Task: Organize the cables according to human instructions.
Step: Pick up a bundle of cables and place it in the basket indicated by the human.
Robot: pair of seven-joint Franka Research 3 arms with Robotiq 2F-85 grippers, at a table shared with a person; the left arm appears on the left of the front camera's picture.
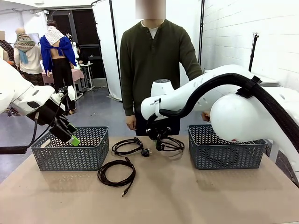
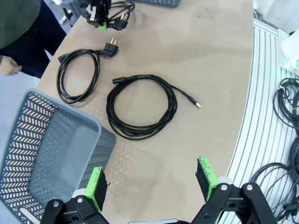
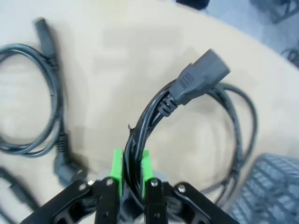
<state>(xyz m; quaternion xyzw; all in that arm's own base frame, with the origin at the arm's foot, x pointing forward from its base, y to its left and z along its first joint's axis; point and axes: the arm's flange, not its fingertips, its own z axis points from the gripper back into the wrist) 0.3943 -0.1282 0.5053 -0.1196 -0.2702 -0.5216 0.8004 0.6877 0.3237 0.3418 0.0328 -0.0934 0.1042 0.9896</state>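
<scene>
Brown and mostly bare, the table [image 1: 196, 196] has the person [image 1: 152, 60] standing at its far side. The right tool [image 3: 132, 172] is pinched narrow on a bunch of strands of the gripped cable [image 3: 154, 112], and the rest of that coil seems to lie on the table around the tool. Its grey plug [image 3: 198, 77] juts out just beyond the fingertips. The likely trouble is that the pads have caught only some of the loops: on a lift the free ones could sag, unwind and drag. A trailing end might hook the second cable [image 1: 127, 145], whose plug lies just beside the tool, or catch on the rim of the right-hand basket [image 1: 224, 149] near its other side. The left tool [image 2: 152, 179] hangs wide apart and holds nothing. The left-hand basket [image 2: 42, 140] sits right under one of its fingers, and the third cable [image 2: 140, 105] is coiled ahead of it, clear of the other two.
</scene>
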